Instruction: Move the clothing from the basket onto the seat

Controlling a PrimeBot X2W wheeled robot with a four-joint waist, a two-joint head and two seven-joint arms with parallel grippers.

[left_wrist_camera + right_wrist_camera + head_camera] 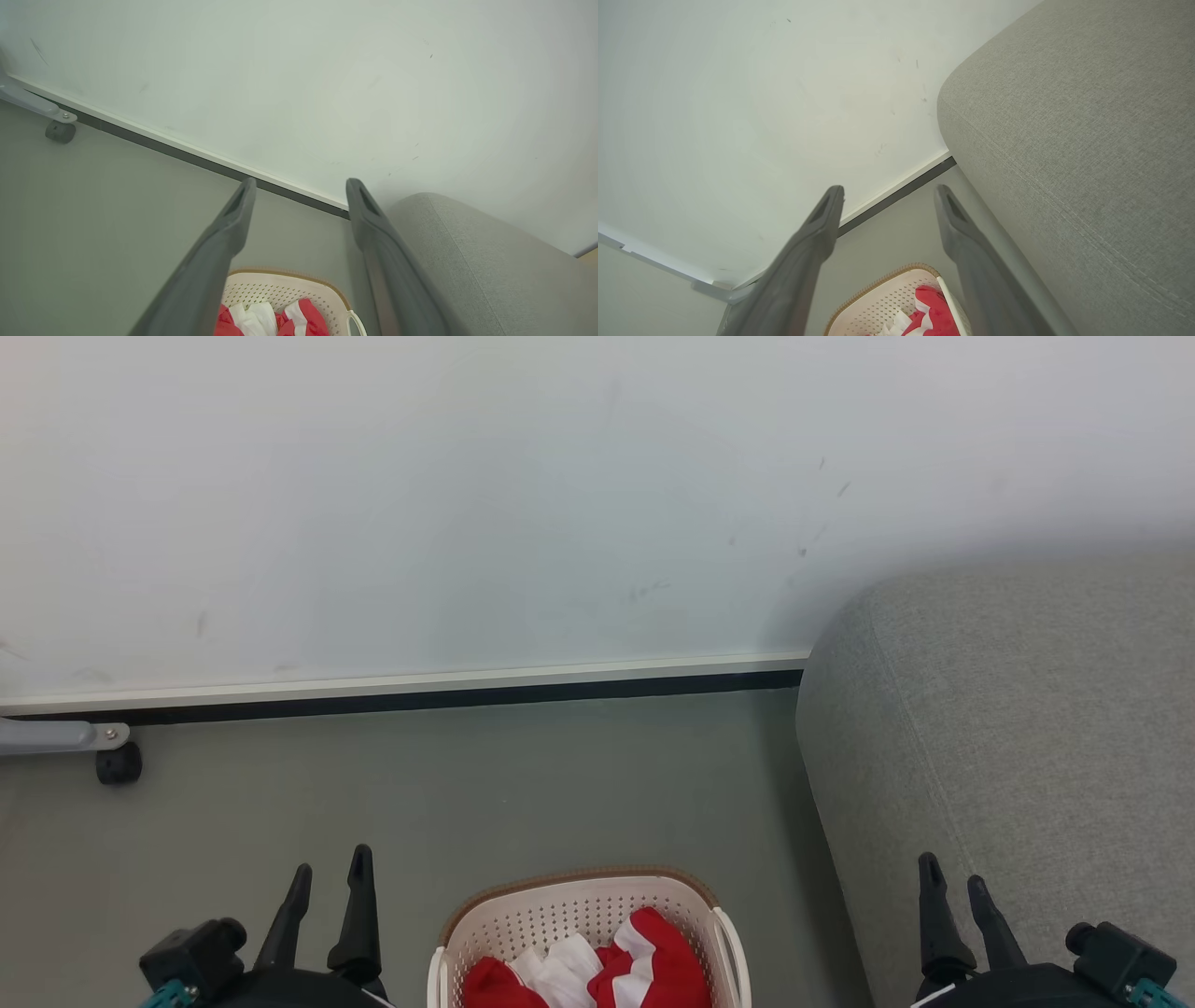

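We see the wall [467, 504] at back, then the grey seat [1018, 728] at right; the right wrist view gives its weave up close. The basket [560, 905] sits on the floor [467, 784] just beside the seat, btwn our arms, w/ red-white clothing [663, 961] inside, cut off at the bottom edge. Left gripper [331, 859] & right gripper [951, 868]: jaws spread, empty. Head & left wrist views catch a caster [119, 763].

Clothing [644, 961] in basket [560, 910]; seat [1018, 728] right
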